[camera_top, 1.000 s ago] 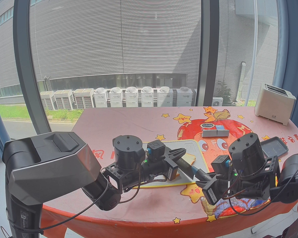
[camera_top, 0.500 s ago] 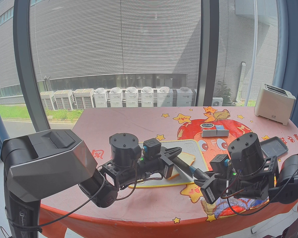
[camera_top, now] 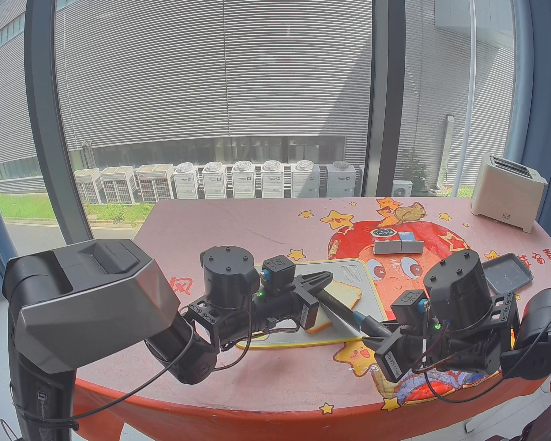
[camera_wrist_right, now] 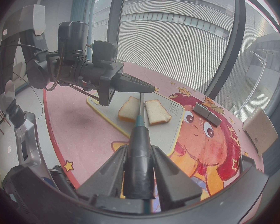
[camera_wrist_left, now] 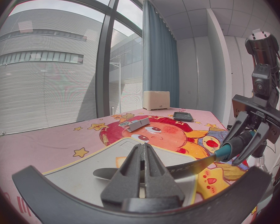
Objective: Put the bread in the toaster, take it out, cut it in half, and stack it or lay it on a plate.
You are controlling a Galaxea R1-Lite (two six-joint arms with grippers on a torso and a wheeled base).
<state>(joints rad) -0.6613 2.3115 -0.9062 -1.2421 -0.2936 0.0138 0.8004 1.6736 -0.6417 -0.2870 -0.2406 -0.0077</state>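
The bread lies on the cutting board (camera_wrist_right: pixel 166 131) as two pieces, one half (camera_wrist_right: pixel 129 109) and the other half (camera_wrist_right: pixel 157 111), with a narrow gap between them. My right gripper (camera_wrist_right: pixel 139 148) is shut on the knife handle (camera_wrist_right: pixel 139 162); the knife blade (camera_wrist_right: pixel 141 103) runs along that gap. The head view has the knife (camera_top: pixel 343 310) slanting over the bread (camera_top: pixel 344 292) on the board (camera_top: pixel 361 274). My left gripper (camera_top: pixel 326 279) hangs shut and empty just above the bread, fingers (camera_wrist_left: pixel 137 159) pressed together over the blade (camera_wrist_left: pixel 180 171). The toaster (camera_top: pixel 508 192) stands far right.
A dark rectangular plate (camera_top: pixel 506 272) lies right of the board, behind my right arm. A small grey block (camera_top: pixel 398 244) sits on the apple picture beyond the board. The table's near rim (camera_top: pixel 275 408) curves close under both arms.
My left arm has drawn back slightly to the left, uncovering more of the bread. The right gripper and knife have barely shifted.
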